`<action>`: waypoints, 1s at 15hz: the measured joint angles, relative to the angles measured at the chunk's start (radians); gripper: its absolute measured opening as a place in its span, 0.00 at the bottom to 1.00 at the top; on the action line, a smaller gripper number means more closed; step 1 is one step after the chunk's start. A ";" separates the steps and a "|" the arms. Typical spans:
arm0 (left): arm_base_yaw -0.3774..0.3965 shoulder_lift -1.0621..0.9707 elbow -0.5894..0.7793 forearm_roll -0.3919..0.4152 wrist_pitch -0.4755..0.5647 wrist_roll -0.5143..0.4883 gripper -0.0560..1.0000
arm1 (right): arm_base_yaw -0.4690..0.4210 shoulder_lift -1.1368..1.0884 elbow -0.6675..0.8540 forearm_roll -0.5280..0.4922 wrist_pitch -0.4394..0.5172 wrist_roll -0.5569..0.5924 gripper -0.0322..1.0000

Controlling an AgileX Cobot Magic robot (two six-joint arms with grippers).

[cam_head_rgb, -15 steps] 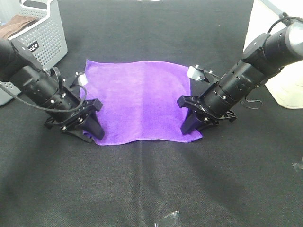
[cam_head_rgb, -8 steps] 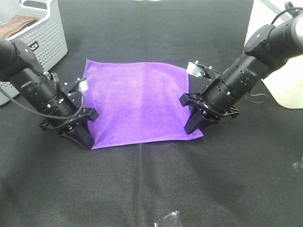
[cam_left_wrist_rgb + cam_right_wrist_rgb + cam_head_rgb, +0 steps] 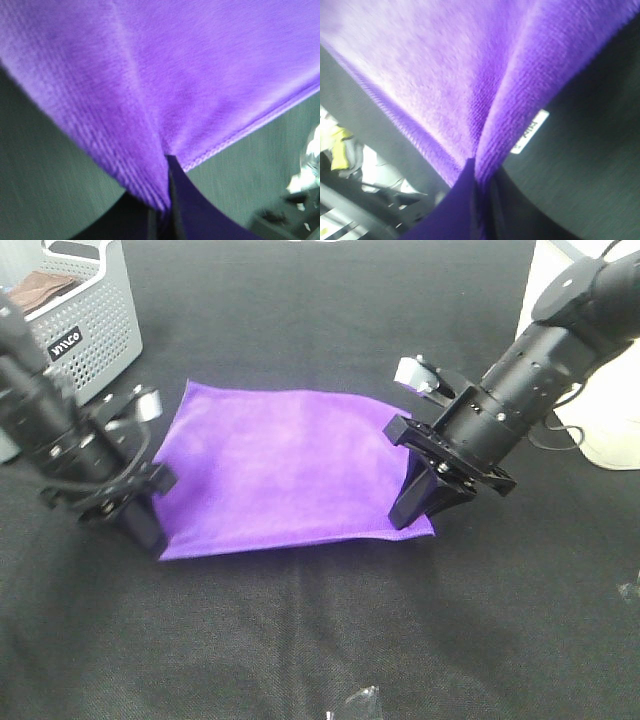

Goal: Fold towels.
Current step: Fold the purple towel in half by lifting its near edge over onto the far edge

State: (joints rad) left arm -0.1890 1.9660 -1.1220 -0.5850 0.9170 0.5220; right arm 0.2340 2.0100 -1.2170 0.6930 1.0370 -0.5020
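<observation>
The purple towel (image 3: 285,465) is spread over the black table, its near edge raised. My left gripper (image 3: 147,538) is shut on the towel's near left corner. My right gripper (image 3: 412,520) is shut on the near right corner. In the left wrist view the towel (image 3: 165,70) fans out from the shut gripper (image 3: 162,217). In the right wrist view the towel (image 3: 450,65) runs into the shut gripper (image 3: 479,195), and a small white tag (image 3: 530,131) shows at its edge.
A grey perforated basket (image 3: 85,315) with a brown cloth (image 3: 40,288) stands at the back left. A white object (image 3: 605,430) sits at the right edge. Small clear plastic bits (image 3: 355,702) lie at the front edge and at the right.
Both grippers have risen with the towel's near corners, lifting the near edge off the table. The left arm has moved left and the right arm has drawn up and toward the front.
</observation>
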 joint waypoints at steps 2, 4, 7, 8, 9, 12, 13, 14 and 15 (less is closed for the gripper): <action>-0.002 -0.099 0.109 -0.006 -0.049 -0.017 0.05 | 0.008 -0.062 0.097 0.029 0.001 0.002 0.03; -0.003 -0.188 0.186 -0.023 -0.056 -0.034 0.05 | 0.008 -0.128 0.171 0.042 0.000 0.002 0.03; -0.005 -0.216 0.194 -0.029 -0.067 -0.053 0.05 | 0.008 -0.161 0.172 0.039 -0.029 0.028 0.03; -0.005 -0.216 0.170 -0.023 -0.084 -0.055 0.05 | 0.008 -0.152 0.135 0.026 -0.041 0.030 0.03; -0.005 -0.215 0.133 -0.010 -0.096 -0.055 0.05 | 0.008 -0.133 0.083 0.009 -0.045 0.042 0.03; 0.003 -0.137 -0.019 0.016 -0.100 -0.055 0.05 | 0.008 -0.009 -0.130 -0.071 -0.035 0.101 0.03; 0.003 -0.086 -0.084 0.030 -0.098 -0.055 0.05 | 0.008 0.036 -0.205 -0.096 -0.016 0.109 0.03; 0.006 -0.030 -0.152 0.039 -0.090 -0.055 0.05 | 0.008 0.080 -0.288 -0.123 -0.005 0.125 0.03; 0.009 0.021 -0.221 0.045 -0.087 -0.055 0.05 | 0.007 0.127 -0.360 -0.155 0.007 0.134 0.03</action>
State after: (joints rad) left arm -0.1800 1.9870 -1.3430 -0.5400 0.8300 0.4670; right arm 0.2410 2.1370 -1.5770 0.5380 1.0440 -0.3680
